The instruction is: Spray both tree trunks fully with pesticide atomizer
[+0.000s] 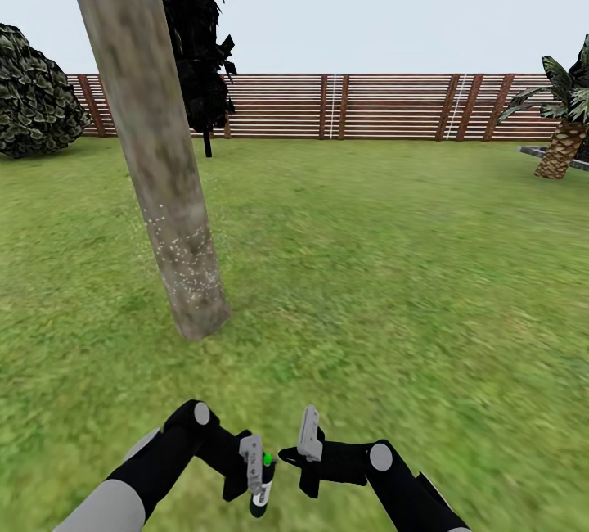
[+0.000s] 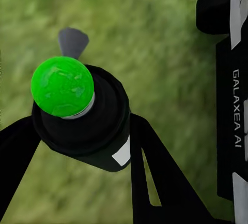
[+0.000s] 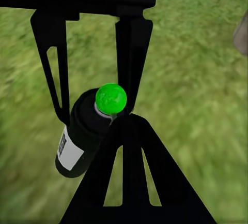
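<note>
One atomizer (image 1: 262, 489) | clamped in left pincer (image 1: 255, 479) | right pincer (image 1: 296, 458) beside

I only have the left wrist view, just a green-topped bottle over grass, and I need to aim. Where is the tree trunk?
Observer: The tree trunk stands ahead and to the left, across open lawn from the arms.
Operator: Any pesticide on it?
Observer: White pesticide specks dot its lower part. Higher up the bark looks bare.
Operator: Where is my right gripper?
Observer: The right gripper sits just beside the pesticide atomizer, with its tips near the green top. I cannot tell whether they touch.
</note>
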`<state>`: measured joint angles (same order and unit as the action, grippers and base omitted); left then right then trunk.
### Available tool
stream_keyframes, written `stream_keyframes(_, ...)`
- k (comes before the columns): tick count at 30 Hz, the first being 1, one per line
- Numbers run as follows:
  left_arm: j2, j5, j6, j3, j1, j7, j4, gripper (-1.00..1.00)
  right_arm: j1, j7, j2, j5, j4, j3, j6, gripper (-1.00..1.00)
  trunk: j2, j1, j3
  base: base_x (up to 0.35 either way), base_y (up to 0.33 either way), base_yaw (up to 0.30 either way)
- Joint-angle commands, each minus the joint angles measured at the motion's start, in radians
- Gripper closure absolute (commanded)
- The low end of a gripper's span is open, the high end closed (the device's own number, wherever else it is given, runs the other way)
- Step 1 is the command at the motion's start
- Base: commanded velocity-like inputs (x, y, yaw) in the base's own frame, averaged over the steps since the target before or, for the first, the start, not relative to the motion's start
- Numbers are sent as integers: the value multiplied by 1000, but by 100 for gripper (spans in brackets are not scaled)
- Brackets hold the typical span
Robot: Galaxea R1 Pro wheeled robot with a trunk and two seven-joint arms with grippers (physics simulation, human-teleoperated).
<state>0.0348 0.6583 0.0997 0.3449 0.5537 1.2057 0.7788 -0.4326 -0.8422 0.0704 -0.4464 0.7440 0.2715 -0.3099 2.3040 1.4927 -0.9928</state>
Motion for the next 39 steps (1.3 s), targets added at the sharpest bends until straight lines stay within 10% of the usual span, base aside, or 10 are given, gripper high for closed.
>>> stream_keyframes(1, -1, 0, 0, -1, 0, 0, 0, 100, 0, 0, 0, 0, 0, 0, 0, 100, 0, 0, 0, 0, 0, 0)
stream_keyframes(25, -1, 14, 0, 1, 2, 0, -11, 100, 0, 0, 0, 0, -2, 0, 0, 100, 0, 0, 0, 0, 0, 0)
stream_keyframes(37, 238, 16, 12, 3, -9, -5, -15, 100, 0, 1, -4, 0, -3, 0, 1, 100, 0, 0, 0, 0, 0, 0)
stream_keyframes(38, 261, 15, 13, 1, -9, -5, -15, 100, 0, 1, -4, 0, -3, 0, 0, -100, 0, 0, 0, 0, 0, 0)
stream_keyframes(39, 277, 14, 13, -1, -10, -6, -15, 100, 0, 2, -4, 0, -4, -1, 0, -100, 0, 0, 0, 0, 0, 0)
